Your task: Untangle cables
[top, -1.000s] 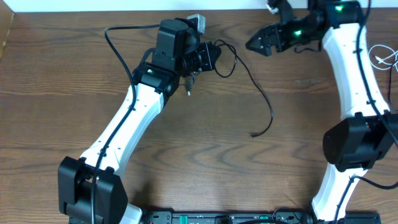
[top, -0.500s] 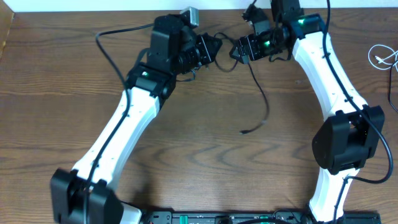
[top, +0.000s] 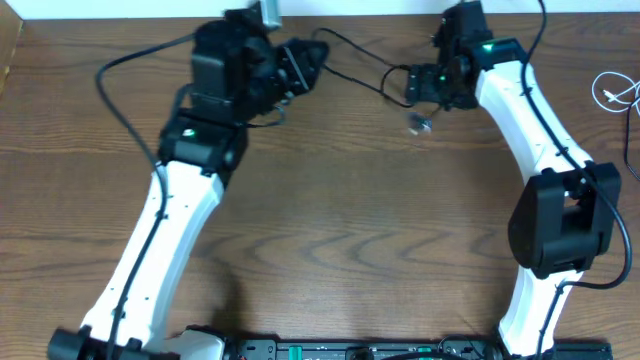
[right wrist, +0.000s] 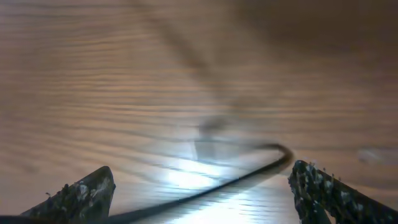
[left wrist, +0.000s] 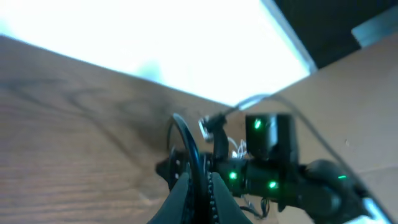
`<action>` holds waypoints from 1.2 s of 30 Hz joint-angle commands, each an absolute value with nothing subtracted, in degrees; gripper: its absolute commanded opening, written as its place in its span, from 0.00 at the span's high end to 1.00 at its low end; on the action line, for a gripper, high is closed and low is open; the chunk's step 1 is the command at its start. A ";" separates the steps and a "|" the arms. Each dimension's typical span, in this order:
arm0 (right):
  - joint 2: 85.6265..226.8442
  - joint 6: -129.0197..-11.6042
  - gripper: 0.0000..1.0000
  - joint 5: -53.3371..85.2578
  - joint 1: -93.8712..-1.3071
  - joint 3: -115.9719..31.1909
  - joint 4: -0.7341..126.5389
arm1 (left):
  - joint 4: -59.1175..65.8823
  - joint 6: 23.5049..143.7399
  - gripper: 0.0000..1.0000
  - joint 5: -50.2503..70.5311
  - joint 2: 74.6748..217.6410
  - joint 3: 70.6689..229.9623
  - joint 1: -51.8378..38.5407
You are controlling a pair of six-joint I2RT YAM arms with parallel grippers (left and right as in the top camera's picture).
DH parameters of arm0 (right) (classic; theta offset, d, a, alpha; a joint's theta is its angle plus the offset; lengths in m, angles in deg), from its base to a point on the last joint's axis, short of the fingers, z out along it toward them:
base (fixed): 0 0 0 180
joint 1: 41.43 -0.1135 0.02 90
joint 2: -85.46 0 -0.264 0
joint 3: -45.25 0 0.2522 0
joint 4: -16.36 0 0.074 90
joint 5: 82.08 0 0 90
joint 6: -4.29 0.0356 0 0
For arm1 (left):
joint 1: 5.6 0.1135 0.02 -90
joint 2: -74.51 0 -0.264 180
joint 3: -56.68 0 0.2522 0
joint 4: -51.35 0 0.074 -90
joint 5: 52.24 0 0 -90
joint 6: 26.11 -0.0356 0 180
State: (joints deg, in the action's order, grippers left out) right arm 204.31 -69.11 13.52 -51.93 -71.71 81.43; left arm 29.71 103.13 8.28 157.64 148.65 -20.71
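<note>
The black cable (top: 358, 62) hangs slack in the air between my two grippers at the back of the table. My left gripper (top: 308, 60) is shut on it; in the left wrist view the cable (left wrist: 186, 140) rises in a loop out of the closed left gripper (left wrist: 200, 188). My right gripper (top: 411, 87) is open, and the cable (right wrist: 249, 176) runs across the gap between its spread fingers (right wrist: 81, 194) above the wood. A blurred plug end (top: 418, 123) dangles just below the right gripper. The white cable (top: 613, 92) lies apart at the table's right edge.
The table's far edge and a bright white wall (left wrist: 155, 43) lie just behind both grippers. Thick black robot wiring (top: 125, 95) loops out left of the left arm. The right arm (left wrist: 273, 171), with green lights, faces my left gripper closely.
My left gripper has pulled left and back with the black cable. The cable's free end has risen off the table middle to just below the right gripper, which shifted slightly right.
</note>
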 commanded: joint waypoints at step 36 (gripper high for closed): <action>195.06 -116.54 0.01 63.90 -40.82 -72.02 76.16 | 25.56 95.39 0.93 -0.96 152.59 149.09 -15.29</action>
